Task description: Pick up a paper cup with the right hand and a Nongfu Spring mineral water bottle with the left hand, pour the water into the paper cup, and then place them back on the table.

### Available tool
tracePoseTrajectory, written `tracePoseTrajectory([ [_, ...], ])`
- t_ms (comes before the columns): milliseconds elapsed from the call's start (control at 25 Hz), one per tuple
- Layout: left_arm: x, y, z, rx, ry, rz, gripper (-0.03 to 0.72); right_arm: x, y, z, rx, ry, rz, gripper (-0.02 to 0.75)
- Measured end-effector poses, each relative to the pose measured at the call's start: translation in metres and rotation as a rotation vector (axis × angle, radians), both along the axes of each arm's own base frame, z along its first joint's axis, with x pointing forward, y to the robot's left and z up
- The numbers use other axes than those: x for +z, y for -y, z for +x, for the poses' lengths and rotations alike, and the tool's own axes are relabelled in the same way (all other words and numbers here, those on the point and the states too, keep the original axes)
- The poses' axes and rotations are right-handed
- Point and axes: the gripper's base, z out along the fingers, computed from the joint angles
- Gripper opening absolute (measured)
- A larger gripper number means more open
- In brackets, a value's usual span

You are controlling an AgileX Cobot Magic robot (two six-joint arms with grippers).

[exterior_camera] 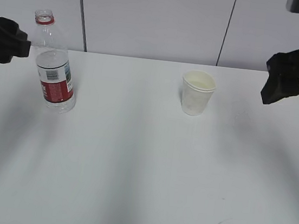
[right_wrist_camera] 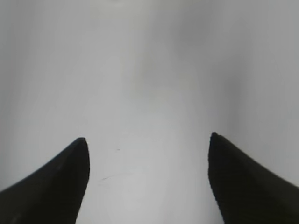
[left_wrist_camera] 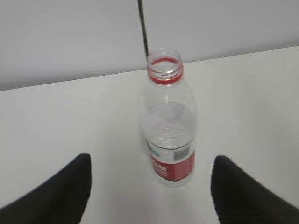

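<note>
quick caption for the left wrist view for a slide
Open left end effector faces the uncapped Nongfu Spring bottle standing upright on the white table.

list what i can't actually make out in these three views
- Left pincer: exterior view cuts it at the left edge; wrist view shows only two dark fingertips.
- Right pincer: top right in the exterior view, dark and cut by the edge; its shape is unclear.
- Paper cup: absent from the right wrist view, which shows only bare table. Contents too faint to tell.
- Bottle label: print too small and blurred to read in either view.
</note>
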Motion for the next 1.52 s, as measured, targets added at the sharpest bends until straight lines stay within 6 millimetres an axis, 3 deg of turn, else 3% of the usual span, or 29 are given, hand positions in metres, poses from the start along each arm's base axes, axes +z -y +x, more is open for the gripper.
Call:
tracePoseTrajectory([
  [480,0.013,-0.011,-0.008,0.069,0.046,0.025,0.490,-0.003,0.002,-0.019,0.000,-0.195,-0.023,0.590],
  [800,0.015,-0.012,-0.010,0.070,0.055,0.021,0.490,0.034,0.010,-0.049,0.002,-0.061,-0.008,0.589],
  [1000,0.018,-0.013,-0.011,0.071,0.065,0.016,0.490,0.053,0.020,-0.086,0.002,0.032,-0.008,0.589],
  [1520,0.019,-0.013,-0.012,0.072,0.071,0.014,0.489,0.053,0.048,-0.210,0.047,0.270,0.010,0.589],
])
